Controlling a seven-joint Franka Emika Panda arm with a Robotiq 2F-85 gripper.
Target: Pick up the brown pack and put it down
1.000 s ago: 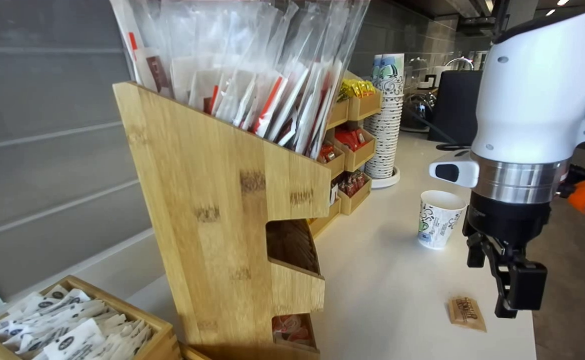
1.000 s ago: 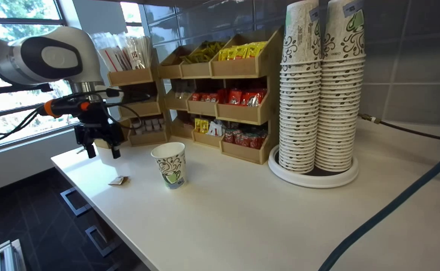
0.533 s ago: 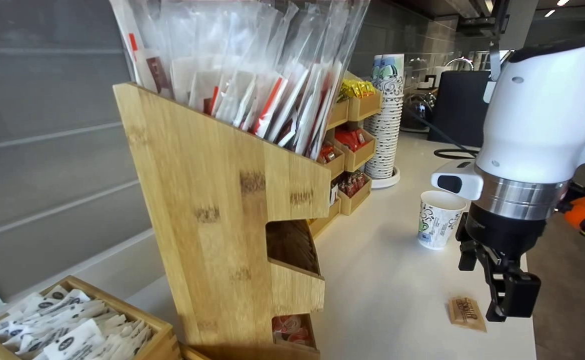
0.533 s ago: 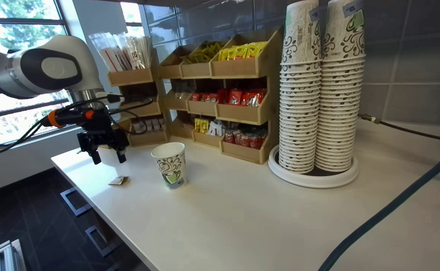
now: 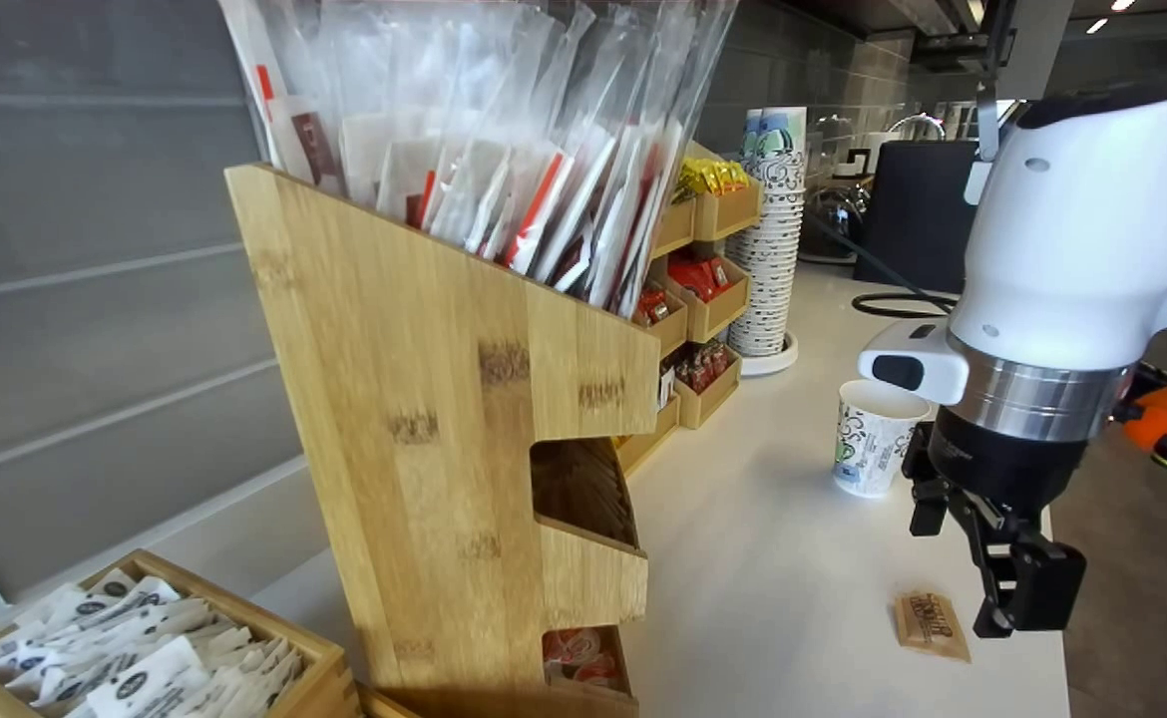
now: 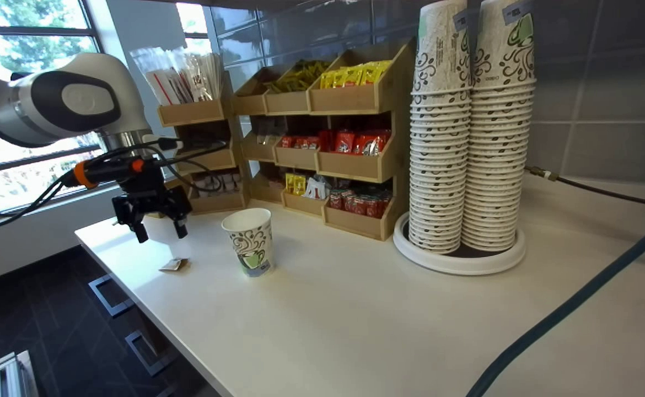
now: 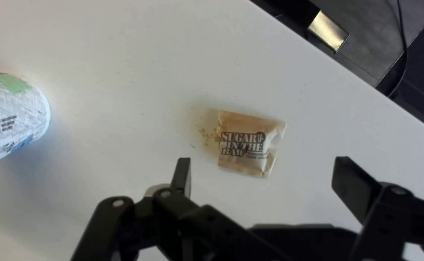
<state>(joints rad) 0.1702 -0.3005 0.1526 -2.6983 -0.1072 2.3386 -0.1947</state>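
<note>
The brown pack (image 7: 248,145), a small flat sugar sachet with dark lettering, lies on the white counter near its edge. Both exterior views show it too, as the brown pack (image 5: 928,626) and, seen at a low angle, the brown pack (image 6: 173,264). Above the counter my gripper (image 7: 264,179) hangs open, its black fingers wide apart with nothing held. In the wrist view the pack appears just beyond the fingertips, within the width of the gap. An exterior view has the gripper (image 6: 161,231) above the pack, not touching it.
A patterned paper cup (image 6: 250,242) stands close to the pack and gripper. Wooden racks (image 5: 444,419) of packets line the wall. Tall cup stacks (image 6: 466,165) rest on a white round tray (image 6: 460,267). A blue hose (image 6: 581,309) crosses the counter (image 6: 311,331).
My gripper has come down and shifted toward the cup's side, tilting a little, mostly in the earlier half second; since then it has barely moved. Its jaws stay open; the pack lies where it was.
</note>
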